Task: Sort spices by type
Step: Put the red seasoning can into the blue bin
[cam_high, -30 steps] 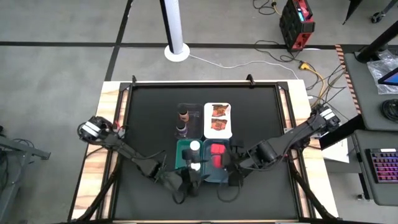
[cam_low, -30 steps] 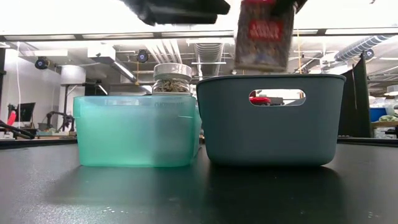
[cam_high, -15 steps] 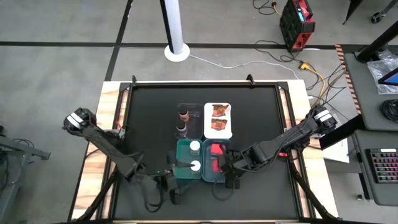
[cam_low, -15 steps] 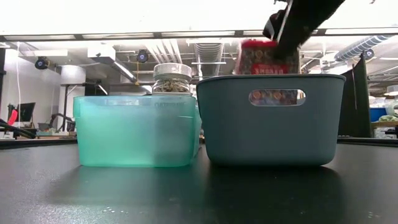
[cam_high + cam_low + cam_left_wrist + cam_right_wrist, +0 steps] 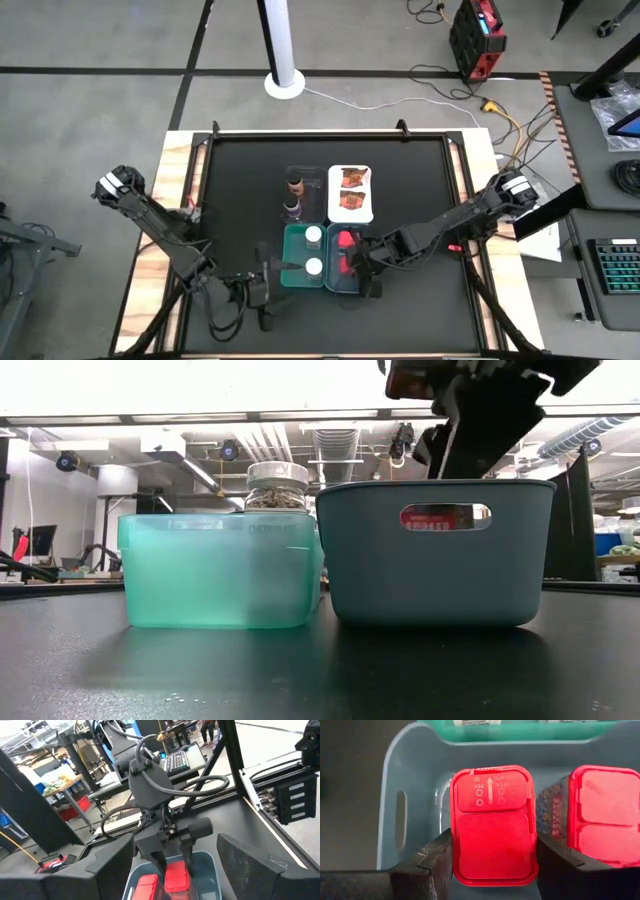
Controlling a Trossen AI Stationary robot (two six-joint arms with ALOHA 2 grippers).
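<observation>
A black table [image 5: 240, 190] stands in an open workshop. The right gripper [image 5: 352, 266] hangs over the grey-blue tray [image 5: 333, 279], its fingers clamped on an upright red box [image 5: 493, 825], which sits directly between them and low inside the tray, beside the second red box [image 5: 605, 815]. The teal tray [image 5: 290, 258] to its left holds two white-capped jars [image 5: 313, 236]. Packets [image 5: 351, 190] fill the far white tray [image 5: 371, 205]; two dark bottles [image 5: 294, 184] stand beside it. The left gripper [image 5: 262, 293] waits open, near left.
</observation>
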